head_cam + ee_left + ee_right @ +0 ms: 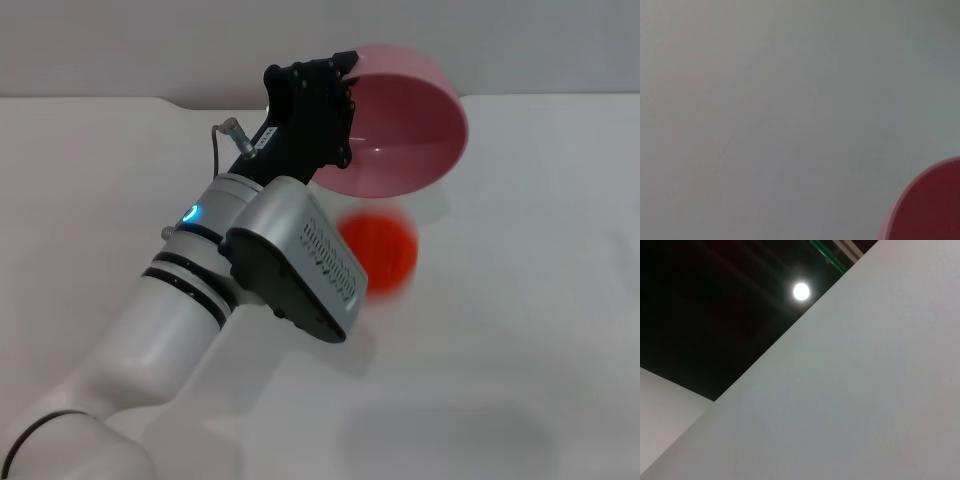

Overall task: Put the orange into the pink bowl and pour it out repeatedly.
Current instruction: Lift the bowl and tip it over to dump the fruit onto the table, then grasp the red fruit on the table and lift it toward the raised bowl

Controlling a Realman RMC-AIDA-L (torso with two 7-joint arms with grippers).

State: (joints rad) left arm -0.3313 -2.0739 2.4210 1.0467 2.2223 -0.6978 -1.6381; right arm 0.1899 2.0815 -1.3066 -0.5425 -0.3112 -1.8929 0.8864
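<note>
In the head view my left gripper is raised over the middle of the table, shut on the rim of the pink bowl. The bowl is tipped steeply on its side, its mouth facing me, and nothing shows inside it. The orange is a blurred bright orange-red blob below the bowl, just to the right of my left wrist; I cannot tell whether it touches the table. A curved edge of the pink bowl also shows in the left wrist view. The right gripper is out of view.
The white table spreads to the right and front of the bowl and orange. A pale wall rises behind the table's far edge. The right wrist view holds only a white wall, a dark ceiling and a round lamp.
</note>
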